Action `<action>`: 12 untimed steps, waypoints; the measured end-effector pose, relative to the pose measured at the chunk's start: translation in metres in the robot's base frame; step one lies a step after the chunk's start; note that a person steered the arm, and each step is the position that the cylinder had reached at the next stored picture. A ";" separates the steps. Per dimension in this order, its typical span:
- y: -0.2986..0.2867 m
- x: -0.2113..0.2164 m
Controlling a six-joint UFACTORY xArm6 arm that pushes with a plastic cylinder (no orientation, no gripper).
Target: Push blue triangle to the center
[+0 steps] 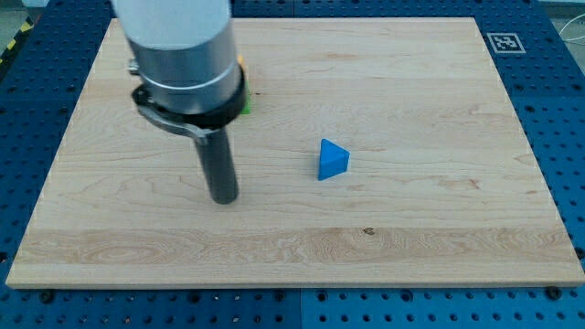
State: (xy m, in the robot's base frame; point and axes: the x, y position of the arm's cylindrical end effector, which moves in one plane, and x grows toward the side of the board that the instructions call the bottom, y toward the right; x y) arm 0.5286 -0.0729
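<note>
The blue triangle (pixel 333 159) lies on the wooden board (pixel 411 82), a little to the right of the board's middle. My tip (pixel 224 197) rests on the board to the left of the blue triangle and slightly lower, well apart from it. The arm's grey body fills the view's upper left and hides most of the block cluster behind it.
Only a sliver of a green block (pixel 246 100) and a yellow edge (pixel 241 62) of the cluster show past the arm at the upper left. A black-and-white marker (pixel 501 42) sits at the board's top right corner.
</note>
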 end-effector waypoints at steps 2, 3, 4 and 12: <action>0.066 0.002; 0.092 0.001; 0.112 -0.003; 0.124 -0.154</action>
